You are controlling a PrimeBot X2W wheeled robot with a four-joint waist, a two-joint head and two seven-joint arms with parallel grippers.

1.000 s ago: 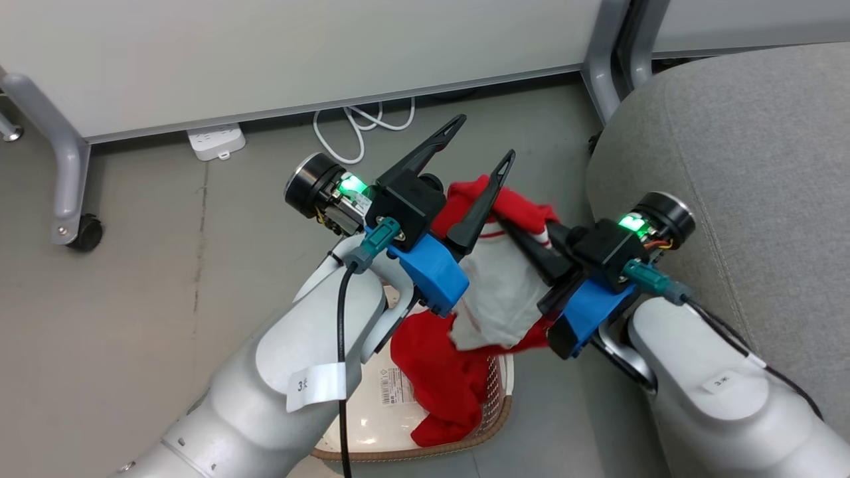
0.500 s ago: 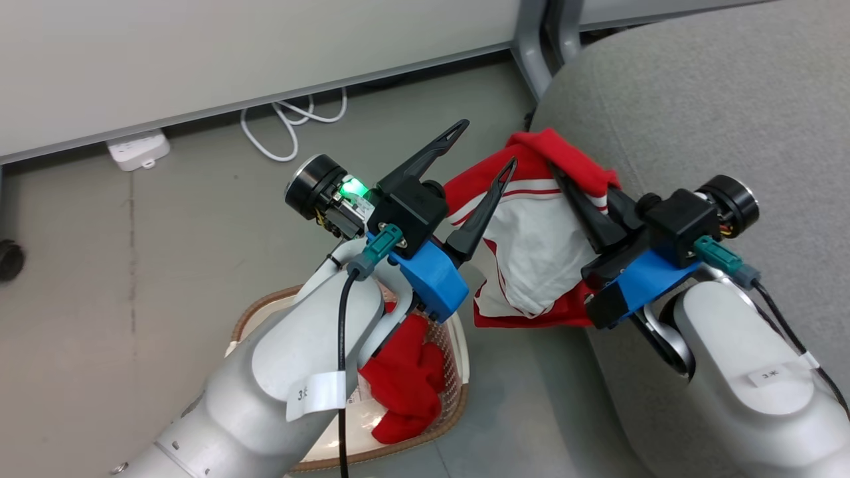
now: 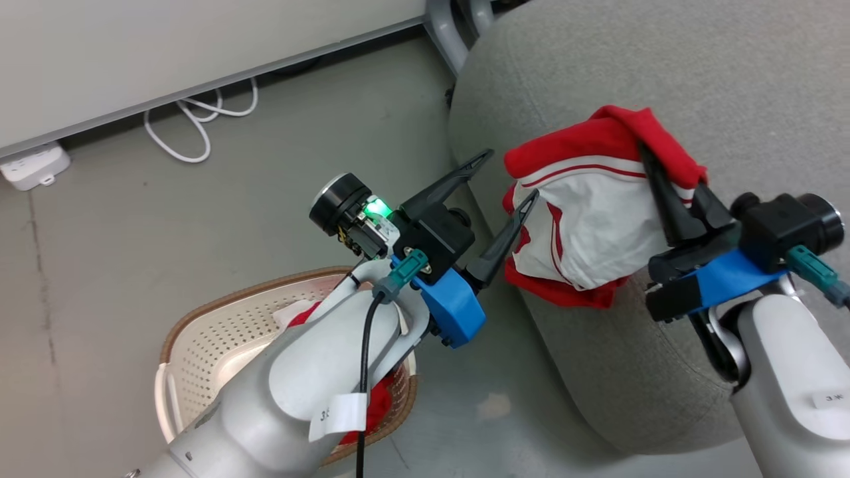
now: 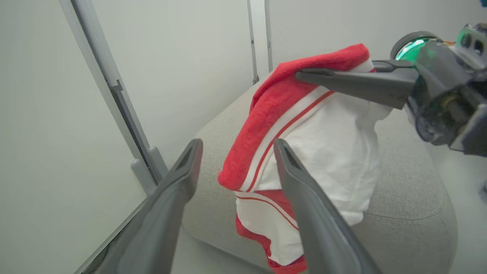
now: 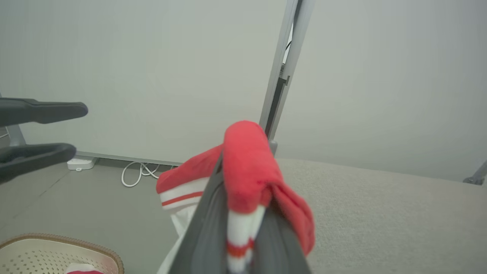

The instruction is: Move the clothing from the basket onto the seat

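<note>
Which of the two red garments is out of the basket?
The garment pinched in the right gripper, hanging at the seat's edge; the other garment lies in the basket.

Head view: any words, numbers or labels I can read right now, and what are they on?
"3", followed by a character I cannot make out: white tag on the left forearm.
Too small and blurred to read: white label on the right forearm.
I can make out no other text.
</note>
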